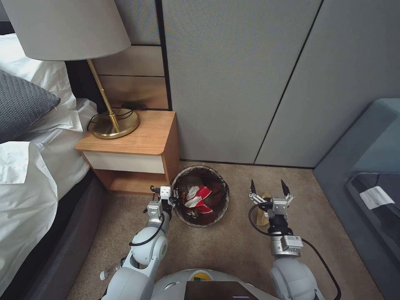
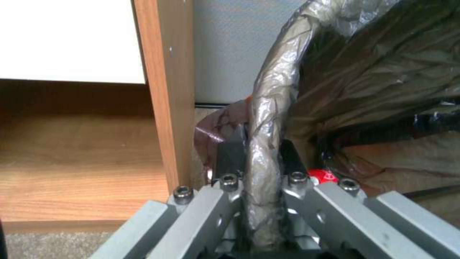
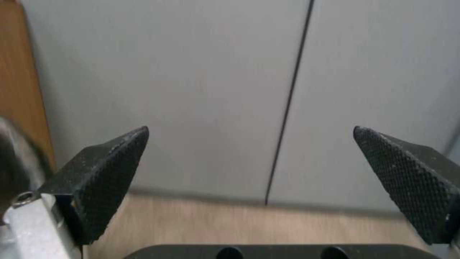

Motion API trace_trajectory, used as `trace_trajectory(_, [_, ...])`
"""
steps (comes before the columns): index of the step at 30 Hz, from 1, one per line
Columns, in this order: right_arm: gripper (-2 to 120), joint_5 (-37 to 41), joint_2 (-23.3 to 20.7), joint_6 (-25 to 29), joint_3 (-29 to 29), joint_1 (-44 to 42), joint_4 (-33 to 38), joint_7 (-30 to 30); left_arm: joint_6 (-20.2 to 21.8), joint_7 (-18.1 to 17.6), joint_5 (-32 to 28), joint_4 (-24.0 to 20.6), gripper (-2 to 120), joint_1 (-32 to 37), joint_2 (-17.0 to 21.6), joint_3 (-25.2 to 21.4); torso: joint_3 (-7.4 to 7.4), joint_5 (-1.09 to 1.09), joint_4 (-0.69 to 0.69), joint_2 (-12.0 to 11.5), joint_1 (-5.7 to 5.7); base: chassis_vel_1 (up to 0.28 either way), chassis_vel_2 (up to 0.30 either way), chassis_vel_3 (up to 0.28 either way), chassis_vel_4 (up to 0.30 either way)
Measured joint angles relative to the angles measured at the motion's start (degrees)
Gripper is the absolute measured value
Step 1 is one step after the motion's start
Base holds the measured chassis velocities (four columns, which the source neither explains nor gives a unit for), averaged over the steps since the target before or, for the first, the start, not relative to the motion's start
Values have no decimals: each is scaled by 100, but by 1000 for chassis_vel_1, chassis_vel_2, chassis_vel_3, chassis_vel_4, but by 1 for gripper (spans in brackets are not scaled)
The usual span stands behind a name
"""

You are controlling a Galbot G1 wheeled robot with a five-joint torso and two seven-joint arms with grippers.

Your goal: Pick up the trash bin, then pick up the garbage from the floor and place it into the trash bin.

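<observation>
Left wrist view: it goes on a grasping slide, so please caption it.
Left gripper clamps the trash bin by its bag-lined rim beside the nightstand.

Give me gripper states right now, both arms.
Left gripper: closed on the rim of the trash bin, beside the nightstand.
Right gripper: open, holding nothing, above a tan paper piece on the carpet.

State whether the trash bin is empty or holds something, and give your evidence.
Not empty: the trash bin holds red-and-white cartons inside its dark liner, seen in the head view.
</observation>
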Motion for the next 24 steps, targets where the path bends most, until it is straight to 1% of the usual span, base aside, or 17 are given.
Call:
trace_trajectory(1, [100,0,0,0,0,0,0,0,0,0,0,0,0,0,0,0,0,0,0,0,0,0,0,0,0])
trace_trajectory(3, [100,176,-60,-371,-2,-91,94,30,0,2,2,0,0,6,-2,15,0,0,-1,0,0,0,0,0,0])
trace_trajectory(5, [100,481,-154,-1124,-11,-220,204,151,0,3,5,-2,0,12,5,21,0,0,0,0,0,0,0,0,0])
trace_trajectory(6, [100,481,-154,-1124,-11,-220,204,151,0,3,5,-2,0,12,5,21,0,0,0,0,0,0,0,0,0])
trace_trajectory(7, [100,734,-204,-1646,-48,-262,234,273,0,4,5,-7,0,14,13,22,0,0,0,0,0,0,0,0,0])
trace_trajectory(8, [100,734,-204,-1646,-48,-262,234,273,0,4,5,-7,0,14,13,22,0,0,0,0,0,0,0,0,0])
trace_trajectory(9, [100,1133,-249,-2234,-108,-263,239,403,0,5,5,-9,0,14,18,26,0,0,0,0,0,0,0,0,0])
trace_trajectory(10, [100,1312,-282,-2451,-131,-240,209,445,0,6,5,-10,0,14,20,32,0,0,0,0,0,0,0,0,0])
trace_trajectory(11, [100,1312,-282,-2451,-131,-240,209,445,0,6,5,-10,0,14,20,32,0,0,0,0,0,0,0,0,0])
trace_trajectory(13, [100,1648,-379,-2744,-174,-147,62,491,0,8,5,-11,0,13,23,44,0,0,-1,0,0,0,0,0,0])
trace_trajectory(16, [100,1870,-447,-2865,-184,-38,-81,503,0,9,5,-11,0,14,25,51,0,0,0,0,0,0,0,0,0])
trace_trajectory(18, [100,2356,-563,-3112,-202,142,-316,509,0,9,5,-11,0,13,30,60,1,0,0,0,0,0,0,0,0])
trace_trajectory(19, [100,2356,-563,-3112,-202,142,-316,509,0,9,5,-11,0,13,30,60,1,0,0,0,0,0,0,0,0])
trace_trajectory(22, [100,2672,-668,-3280,-257,413,-659,503,0,11,8,-11,0,14,31,67,1,0,0,0,0,0,0,0,0])
trace_trajectory(24, [100,2745,-682,-3320,-290,533,-797,507,0,11,10,-11,0,14,27,67,1,0,0,0,0,0,0,0,0])
